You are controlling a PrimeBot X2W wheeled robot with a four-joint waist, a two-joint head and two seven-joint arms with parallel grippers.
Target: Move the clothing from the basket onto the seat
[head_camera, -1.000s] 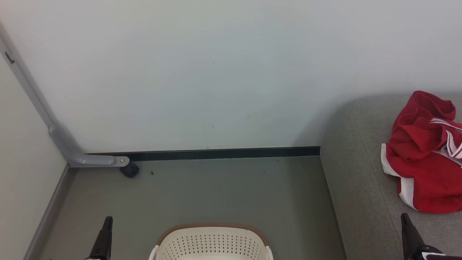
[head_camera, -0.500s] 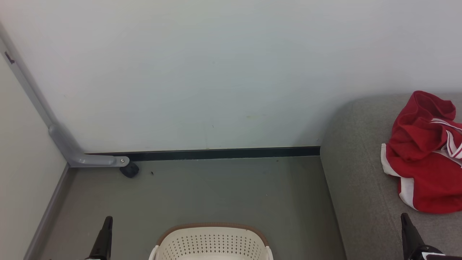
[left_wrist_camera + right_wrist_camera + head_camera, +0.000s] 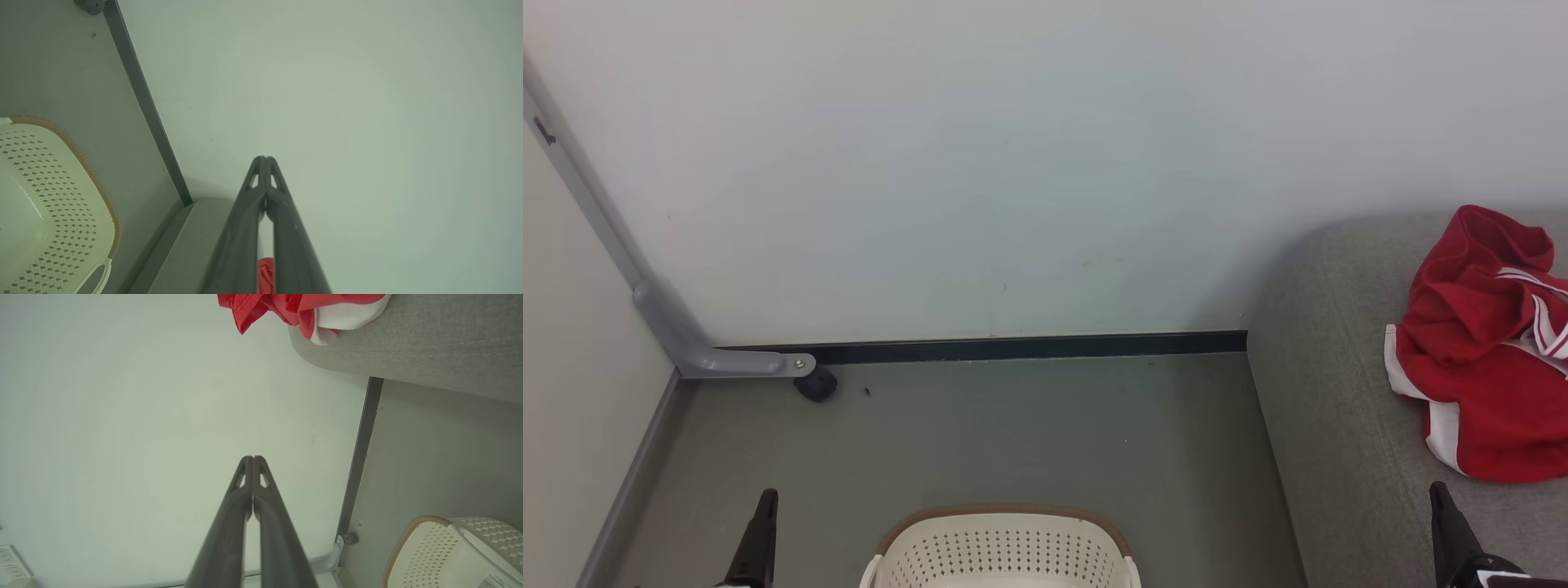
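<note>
While the clothing [image 3: 1486, 351] is lying crumpled on the seat [image 3: 1331, 425] at 3 o'clock in head view, the basket [image 3: 1005, 551] is sitting on the floor [image 3: 1013, 433] at 6 o'clock. L gripper [image 3: 265, 158] & R gripper [image 3: 253, 458] are both pointing at the wall [image 3: 1013, 163] w/ fingertips pressed together, gripping nothing.

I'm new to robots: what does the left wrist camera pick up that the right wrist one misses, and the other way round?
Left wrist view: a looped white side handle of the basket.

Right wrist view: a paper label on the basket, white wall plates, perhaps sockets, and a white panel of the clothing.

Both: that arm's own fingers pressed together, left fingers and right fingers, plus the pale wall, dark skirting, cream basket, grey seat and red clothing.
</note>
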